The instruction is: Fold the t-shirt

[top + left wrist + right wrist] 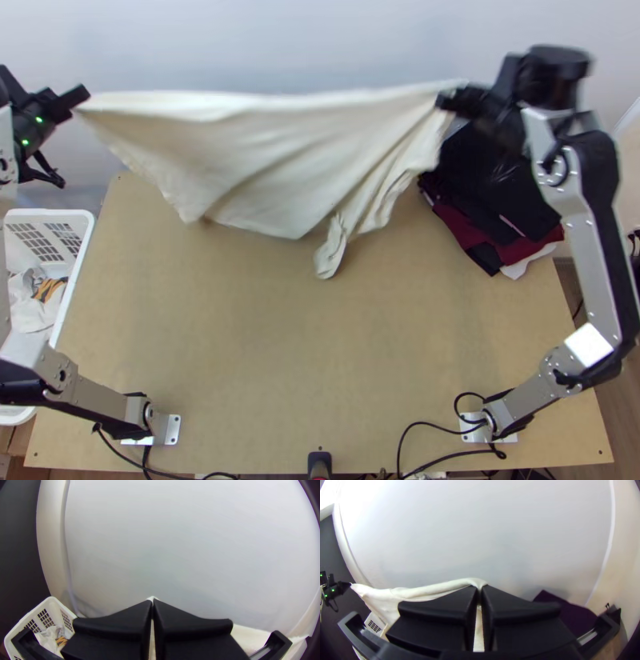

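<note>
Silver-and-black, my right arm (588,232) rises from its base at five o'clock, and my left arm (100,396) from its base at seven. Between them spreads a light wooden table (304,360). Over its far side hangs a cream t-shirt (272,168), held up by two points and stretched from about ten-thirty to one o'clock; its top edge is nearly straight, its lower part creased and uneven, with a narrow bunched end (330,252) towards twelve. I cannot tell whether that end touches the wood. A white basket (72,214) with clothes inside stands beside the table near nine o'clock, and a pile of dark and maroon clothes (472,232) lies at two. My left end effector (152,604) is closed on one end of the shirt, my right end effector (479,590) on the other.

I judge this the spreading step, before any fold. Next, both should lower together, keeping the edge taut, and lay the shirt flat; slack could leave that bunched end trapped underneath.
</note>
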{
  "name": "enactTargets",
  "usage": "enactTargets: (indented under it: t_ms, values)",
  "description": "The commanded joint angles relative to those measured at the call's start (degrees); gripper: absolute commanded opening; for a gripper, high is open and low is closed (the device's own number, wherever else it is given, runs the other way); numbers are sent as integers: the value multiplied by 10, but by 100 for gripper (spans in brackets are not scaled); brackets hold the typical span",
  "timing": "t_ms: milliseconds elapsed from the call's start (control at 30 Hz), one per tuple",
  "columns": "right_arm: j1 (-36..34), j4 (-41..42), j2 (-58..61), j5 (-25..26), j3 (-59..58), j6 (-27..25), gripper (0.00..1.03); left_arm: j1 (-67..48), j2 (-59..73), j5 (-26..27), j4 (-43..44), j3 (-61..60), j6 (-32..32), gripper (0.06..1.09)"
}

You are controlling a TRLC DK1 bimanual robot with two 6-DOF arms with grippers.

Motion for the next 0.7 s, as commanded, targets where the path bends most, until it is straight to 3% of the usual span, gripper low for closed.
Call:
enactTargets:
  t_ms: [0,300,667]
  values:
    - [-12,54,-52,7,17,-28,3,-1,-42,-26,34,24,8,9]
    - [-6,80,-166,2,-11,-97,3,-1,-136,-32,52,1,10,9]
    - [4,88,-405,-10,-182,-92,3,-10,-349,-19,98,-116,30,9]
